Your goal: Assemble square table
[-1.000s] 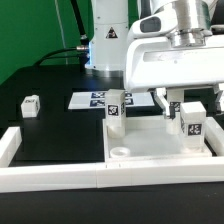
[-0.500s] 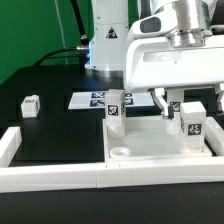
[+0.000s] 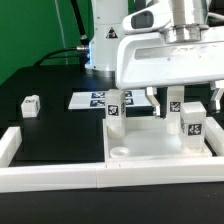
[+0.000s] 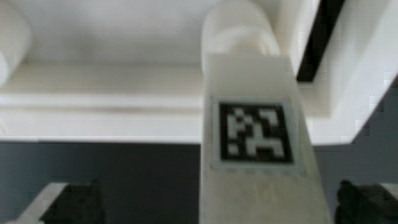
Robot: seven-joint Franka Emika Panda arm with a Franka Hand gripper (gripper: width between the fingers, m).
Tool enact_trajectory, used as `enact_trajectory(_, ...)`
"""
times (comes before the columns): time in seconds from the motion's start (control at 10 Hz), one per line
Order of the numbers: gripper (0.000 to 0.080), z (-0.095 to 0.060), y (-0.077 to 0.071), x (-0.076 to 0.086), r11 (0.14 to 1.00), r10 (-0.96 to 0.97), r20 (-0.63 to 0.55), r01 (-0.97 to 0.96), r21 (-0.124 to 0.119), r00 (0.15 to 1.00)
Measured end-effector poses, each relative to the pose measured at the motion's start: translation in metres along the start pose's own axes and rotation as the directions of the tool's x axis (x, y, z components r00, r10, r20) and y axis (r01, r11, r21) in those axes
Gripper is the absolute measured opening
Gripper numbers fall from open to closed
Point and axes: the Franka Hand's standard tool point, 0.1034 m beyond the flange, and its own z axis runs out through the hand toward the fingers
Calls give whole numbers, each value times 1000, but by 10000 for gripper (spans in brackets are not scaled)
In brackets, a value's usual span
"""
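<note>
The white square tabletop [image 3: 160, 146] lies upside down against the front border wall. A tagged white leg [image 3: 114, 108] stands upright in its corner at the exterior view's left. Another tagged leg [image 3: 192, 122] stands upright at the exterior view's right. My gripper [image 3: 185, 100] has its fingers either side of that leg, jaws open. In the wrist view the leg [image 4: 254, 130] runs between my gripper's [image 4: 217, 205] two dark fingertips [image 4: 71, 202], with a gap on each side. The tabletop rim [image 4: 107, 95] lies behind it. A loose leg [image 3: 31, 104] lies on the black mat.
The marker board [image 3: 92, 99] lies on the mat behind the tabletop. Long white border bars [image 3: 60, 176] run along the front, with a short one [image 3: 8, 145] at the exterior view's left. The robot base [image 3: 105, 45] stands at the back.
My hand has shifted toward the exterior view's left and slightly up. The legs and tabletop have not moved.
</note>
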Motion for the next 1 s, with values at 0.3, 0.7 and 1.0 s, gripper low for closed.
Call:
enact_trajectory(0.3, 649, 4, -16, 5, 997, 60, 301, -74, 35, 952)
enact_trajectory(0.7, 649, 7, -9, 11, 995, 72, 396, -94, 36, 915)
enact_trajectory(1.0, 376, 7, -9, 11, 990, 123, 398, -141, 17, 909)
